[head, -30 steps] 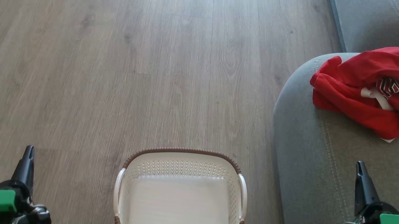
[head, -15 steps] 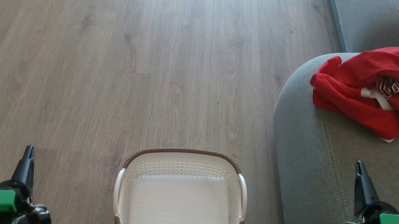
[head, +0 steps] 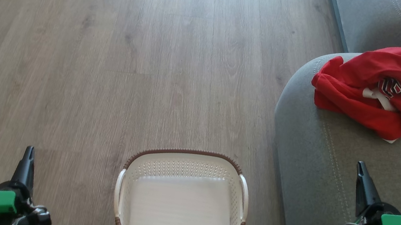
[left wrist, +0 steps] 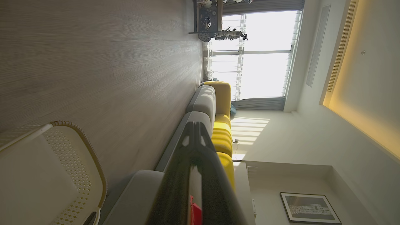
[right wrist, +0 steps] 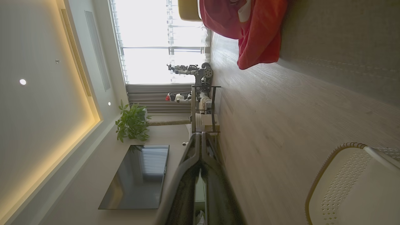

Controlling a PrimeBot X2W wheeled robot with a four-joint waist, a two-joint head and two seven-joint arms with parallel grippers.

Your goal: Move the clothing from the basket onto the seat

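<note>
now, the wood-look floor (head: 113, 54) spreads wide around the basket (head: 188, 152), which stands on it at the lower middle of the head view. the grey seat (head: 329, 161) rises just to the right of the basket, its rounded edge near the basket's right handle, a double stitch line running along the cushion. the basket is upright, its pale bottom bare. the clothing (head: 364, 94) lies in a red bundle on the seat, well beyond the basket and to its right; white-striped trim and a dark emblem show on top, and a white fold sticks out on the side away from the basket. the left claw (head: 30, 150) hangs over the floor well to the left of the basket, fingers pressed together on nothing. the right claw (head: 360, 166) hangs over the seat to the right of the basket, likewise closed tight and holding nothing.
</note>
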